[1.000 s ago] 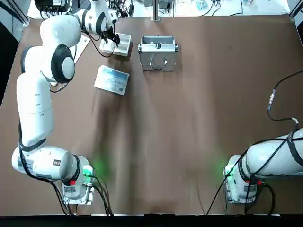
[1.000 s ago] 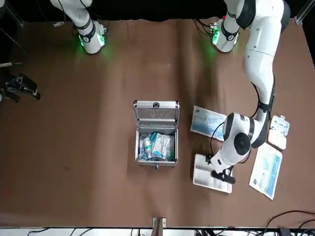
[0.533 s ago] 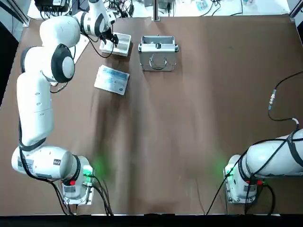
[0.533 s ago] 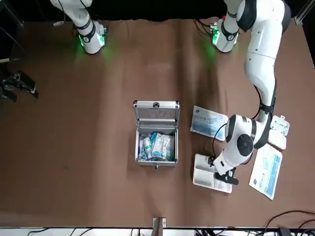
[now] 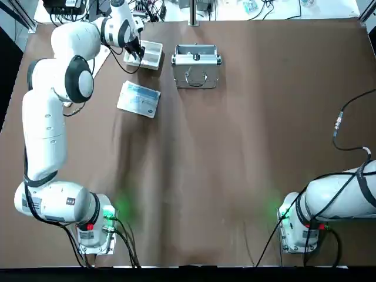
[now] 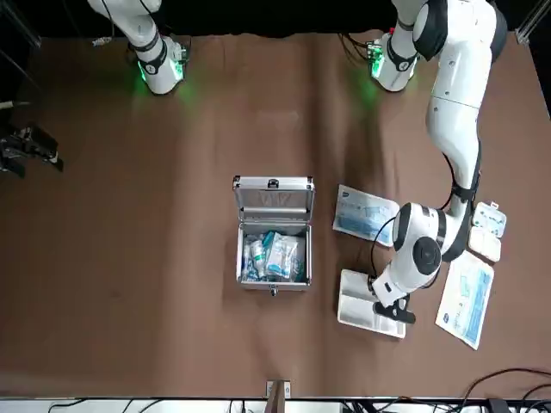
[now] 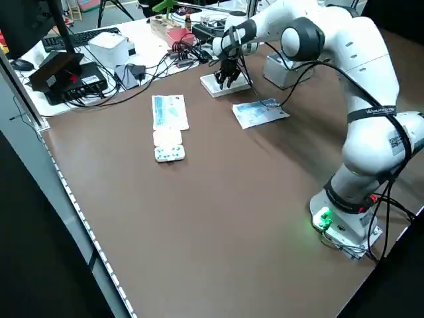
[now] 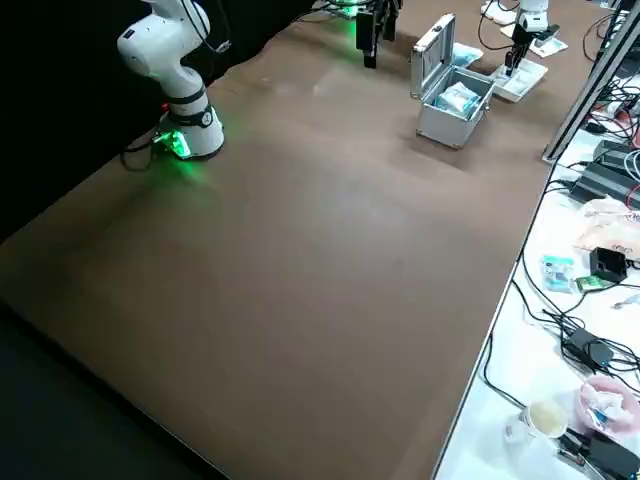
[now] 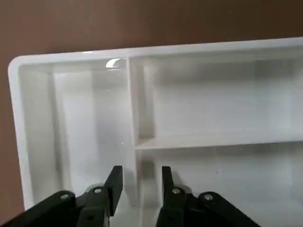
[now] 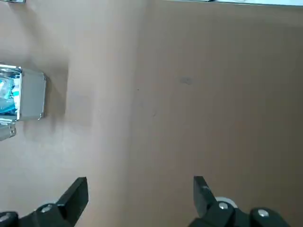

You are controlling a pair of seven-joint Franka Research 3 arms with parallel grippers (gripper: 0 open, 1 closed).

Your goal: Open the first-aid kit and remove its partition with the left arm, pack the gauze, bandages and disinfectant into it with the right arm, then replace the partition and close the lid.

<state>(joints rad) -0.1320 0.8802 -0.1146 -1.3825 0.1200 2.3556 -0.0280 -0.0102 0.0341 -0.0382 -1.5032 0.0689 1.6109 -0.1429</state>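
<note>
The first-aid case (image 6: 273, 239) stands open near the far middle of the table (image 5: 235, 147), its lid (image 6: 273, 197) tipped up with the wire handle facing the arms, and blue-and-white packets (image 6: 274, 255) already lie inside; I cannot pick out the small bottle among them. To the case's left, as the robot sees it, the white partition (image 6: 370, 312) lies flat on the cloth, a tray with walled compartments. The left gripper (image 9: 138, 187) is down on it, its fingers (image 9: 113, 182) set narrowly on either side of one inner dividing wall, close to it, though whether they are pressing it I cannot tell. A blue-printed flat packet (image 5: 139, 98) lies just nearer the robot than the tray, and two more pale packets (image 7: 169, 121) sit further out towards the table's left edge. The right gripper (image 10: 140, 194) hangs well off at the right side of the table, its fingers spread wide and holding nothing, with bare brown cloth beneath and the case only at the margin of its view
</note>
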